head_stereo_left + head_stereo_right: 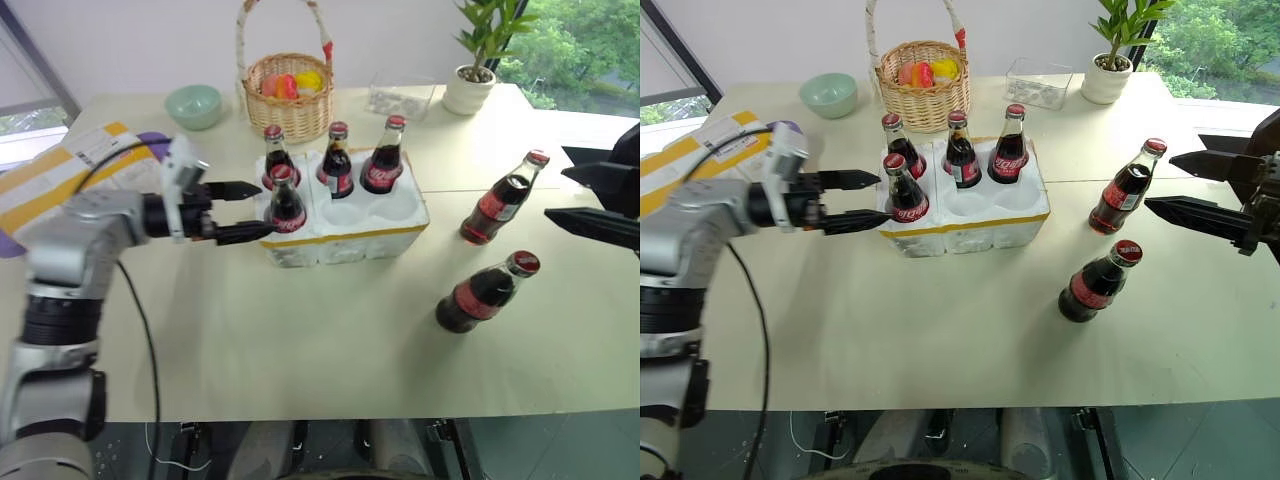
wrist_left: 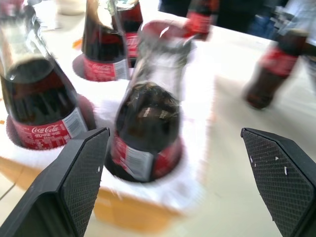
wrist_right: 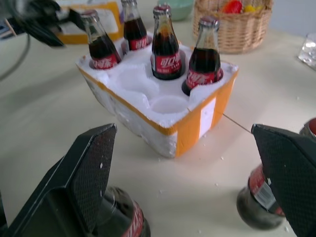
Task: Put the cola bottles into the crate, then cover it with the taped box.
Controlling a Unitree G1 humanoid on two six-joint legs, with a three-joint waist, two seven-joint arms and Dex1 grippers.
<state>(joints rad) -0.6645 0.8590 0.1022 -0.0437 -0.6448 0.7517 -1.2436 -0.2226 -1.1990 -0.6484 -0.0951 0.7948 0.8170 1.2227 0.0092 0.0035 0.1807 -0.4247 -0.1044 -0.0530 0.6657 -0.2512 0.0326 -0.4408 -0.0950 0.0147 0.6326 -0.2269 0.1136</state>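
Check the counter [image 1: 330, 350] first: the taped box [image 1: 60, 175] lies at its far left edge. The crate [image 1: 345, 235] sits mid-counter with four cola bottles [image 1: 337, 160] standing in its wells; two wells are vacant. Two further bottles [image 1: 487, 292] stand to its right. Note the left pincer [image 1: 247, 210], jaws wide and holding nothing, beside the front-left bottle. The right pincer [image 1: 1185, 185] is likewise wide open and empty.

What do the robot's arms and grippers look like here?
The left arm is silver-grey metal with black ribbed joints and a thin black cable looping along it. A white block sits at its wrist. Both the left gripper and the right gripper have two black tapered fingers with cross-hatched pads.
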